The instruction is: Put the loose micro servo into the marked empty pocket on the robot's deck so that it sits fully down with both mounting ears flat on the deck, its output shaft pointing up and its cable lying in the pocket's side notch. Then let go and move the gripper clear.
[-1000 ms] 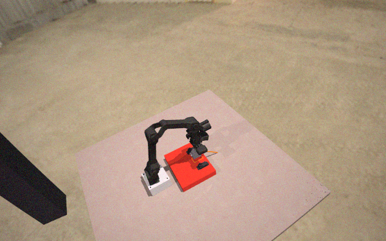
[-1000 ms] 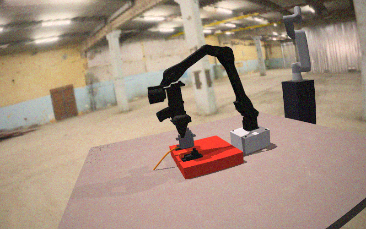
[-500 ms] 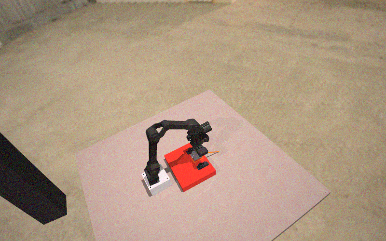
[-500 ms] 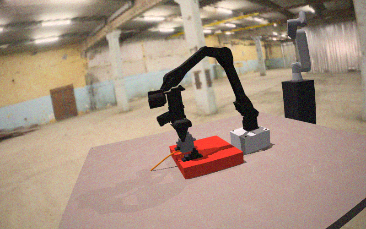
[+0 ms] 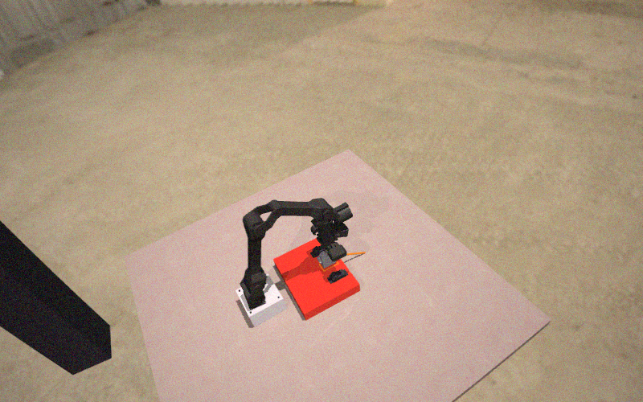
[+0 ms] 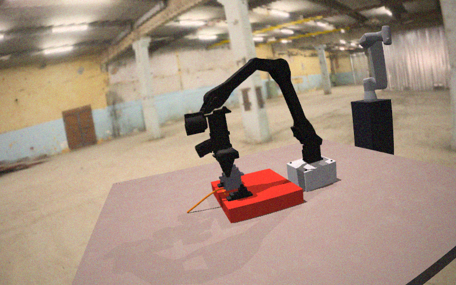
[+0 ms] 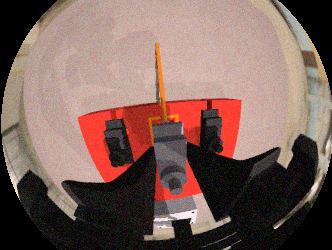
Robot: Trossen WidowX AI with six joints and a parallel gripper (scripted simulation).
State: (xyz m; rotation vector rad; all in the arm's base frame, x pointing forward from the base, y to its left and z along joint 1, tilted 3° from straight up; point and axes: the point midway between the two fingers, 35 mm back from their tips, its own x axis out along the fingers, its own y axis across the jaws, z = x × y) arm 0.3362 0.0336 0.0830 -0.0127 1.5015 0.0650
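My gripper [image 5: 332, 254] [image 6: 228, 174] [image 7: 169, 148] points down and is shut on the grey micro servo [image 5: 325, 260] [image 6: 232, 181] [image 7: 169, 135], one finger on each side. The servo is roughly upright, its output shaft up. Its ears and most of its body stand above the red deck [image 5: 309, 294] [image 6: 276, 191] [image 7: 95, 140], over the marked pocket. The pocket's orange outline [image 5: 325, 270] [image 7: 151, 131] shows partly around it; the opening is hidden, so I cannot tell whether the servo's bottom touches it. The orange cable [image 5: 356, 253] [image 6: 204, 198] [image 7: 160, 80] runs out past the deck's outer edge.
Two black servos sit on the deck either side of the pocket, one [image 5: 337, 276] [image 6: 239, 193] [image 7: 211, 130] and another [image 5: 315, 252] [image 7: 117, 142], both close to my fingers. The arm's white base [image 5: 268, 306] [image 6: 320, 176] stands behind the deck.
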